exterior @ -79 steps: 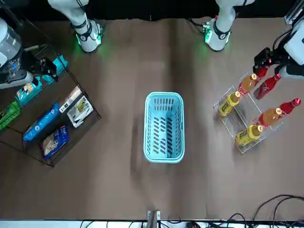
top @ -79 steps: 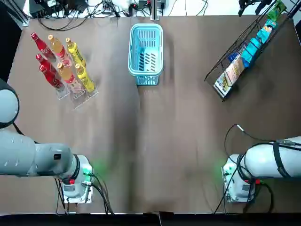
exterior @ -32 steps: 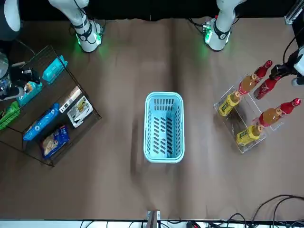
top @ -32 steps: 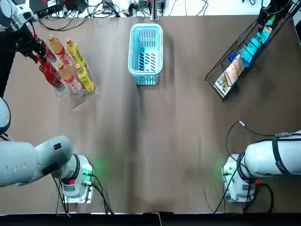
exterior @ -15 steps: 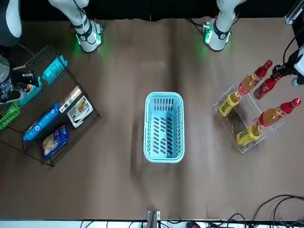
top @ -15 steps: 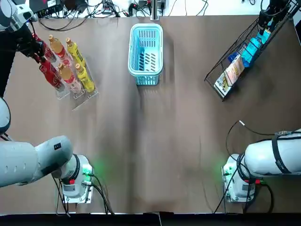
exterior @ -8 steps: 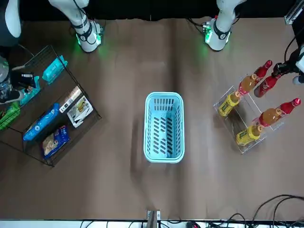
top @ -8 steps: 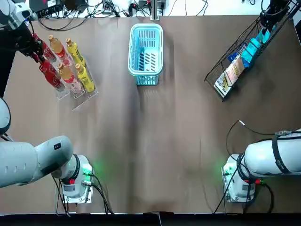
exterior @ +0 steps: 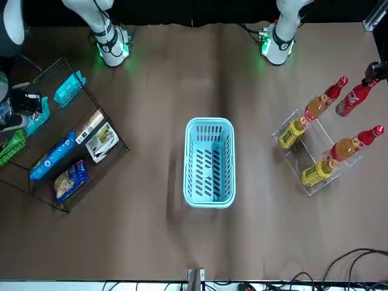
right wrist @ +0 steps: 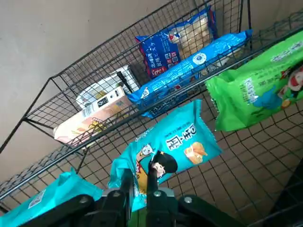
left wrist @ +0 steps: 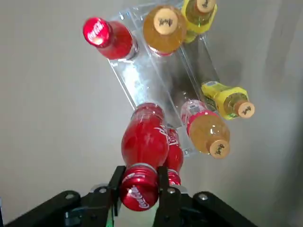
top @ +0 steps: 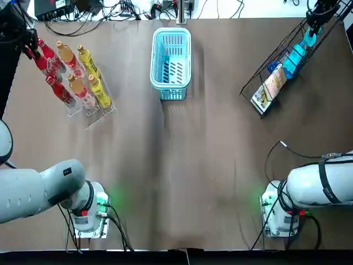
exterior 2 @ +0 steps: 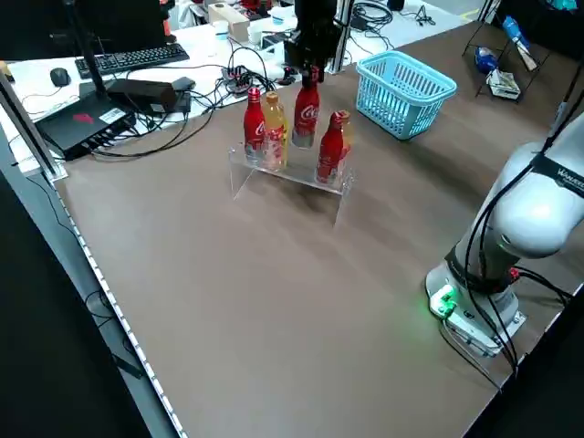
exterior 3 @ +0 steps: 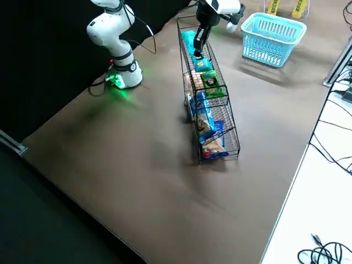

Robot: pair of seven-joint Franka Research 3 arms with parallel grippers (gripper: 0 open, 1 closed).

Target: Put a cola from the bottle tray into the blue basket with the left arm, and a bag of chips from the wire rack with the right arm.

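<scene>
Cola (left wrist: 144, 142) hangs by its neck, left gripper (left wrist: 139, 182) clamped on it, over the bottle tray (left wrist: 142, 85) where two more colas (left wrist: 102, 35) and four orange and yellow bottles (left wrist: 165, 23) stand. Right gripper (right wrist: 138, 177) pinches a teal chip bag (right wrist: 165, 146) inside the wire rack (exterior: 91, 159).

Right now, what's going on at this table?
Both arms are mid-pick. The left jaws are shut on the neck of a cola bottle, held raised above the bottle tray, where the other bottles stand. The right jaws are shut on the edge of a teal chips bag at the wire rack. Neither item is at the blue basket yet.
</scene>
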